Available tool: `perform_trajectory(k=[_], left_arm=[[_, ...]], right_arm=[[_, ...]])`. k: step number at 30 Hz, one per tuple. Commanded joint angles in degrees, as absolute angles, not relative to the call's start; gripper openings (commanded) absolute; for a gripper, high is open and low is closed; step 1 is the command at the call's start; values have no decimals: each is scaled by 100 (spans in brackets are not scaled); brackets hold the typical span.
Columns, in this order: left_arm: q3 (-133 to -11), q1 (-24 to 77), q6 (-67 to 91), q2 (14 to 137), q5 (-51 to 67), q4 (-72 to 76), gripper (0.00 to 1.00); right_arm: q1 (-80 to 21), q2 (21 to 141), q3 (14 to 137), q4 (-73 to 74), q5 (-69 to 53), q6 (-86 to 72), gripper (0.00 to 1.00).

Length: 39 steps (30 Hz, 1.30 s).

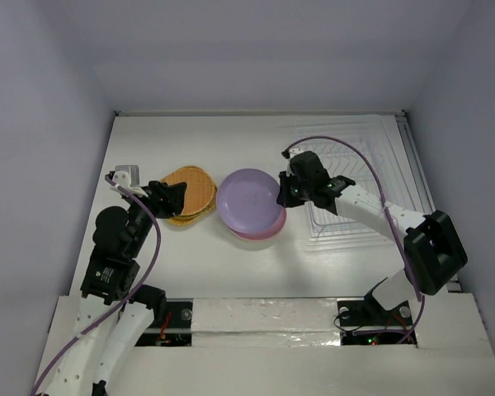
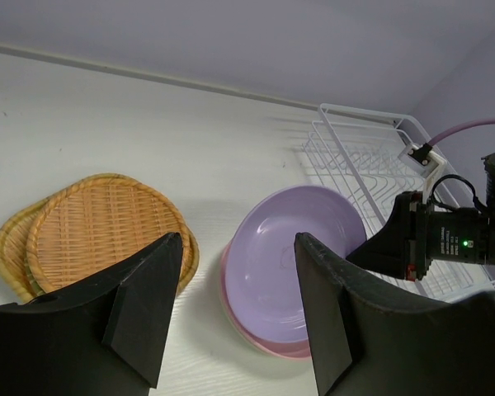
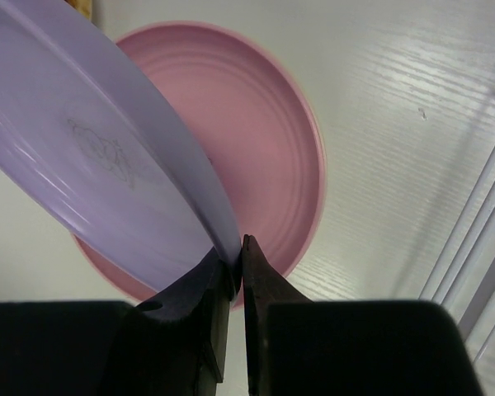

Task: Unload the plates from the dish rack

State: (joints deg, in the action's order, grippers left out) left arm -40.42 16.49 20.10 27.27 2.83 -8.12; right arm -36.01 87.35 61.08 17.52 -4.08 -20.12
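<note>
My right gripper point(image 1: 284, 198) is shut on the right rim of a round purple plate point(image 1: 247, 202) and holds it tilted just over a pink plate point(image 1: 268, 233) lying on the table. In the right wrist view the gripper point(image 3: 235, 252) pinches the purple plate point(image 3: 91, 157) above the pink plate point(image 3: 264, 140). Two tan-orange woven-look plates point(image 1: 190, 194) lie stacked to the left. My left gripper point(image 1: 178, 191) is open and empty beside them. The white wire dish rack point(image 1: 363, 177) at the right holds no plates that I can see.
The right arm point(image 1: 379, 214) stretches over the front of the rack. White walls close in the table at the back and both sides. In the left wrist view the rack point(image 2: 371, 157) stands behind the purple plate point(image 2: 293, 256).
</note>
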Motion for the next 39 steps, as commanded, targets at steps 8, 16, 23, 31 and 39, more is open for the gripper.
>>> perform_trajectory(k=[8,16,23,31,39], left_arm=[[-4245,1565,1951,2777,360,-633,54],[-4236,1512,1969,2786,431,-607,54],[-4228,1450,1969,2804,527,-563,53],[-4148,1284,2013,2576,835,-343,54],[-4122,1283,2057,2083,537,-272,60]], right_arm=[[-3639,8561,6073,1880,-307,-1828,37],[-3639,8149,6082,2214,-202,-1688,53],[-3744,7437,6205,2488,184,-1670,54],[-3744,4734,5889,1443,894,-1925,0],[-3744,2559,5424,660,2407,-1723,56]])
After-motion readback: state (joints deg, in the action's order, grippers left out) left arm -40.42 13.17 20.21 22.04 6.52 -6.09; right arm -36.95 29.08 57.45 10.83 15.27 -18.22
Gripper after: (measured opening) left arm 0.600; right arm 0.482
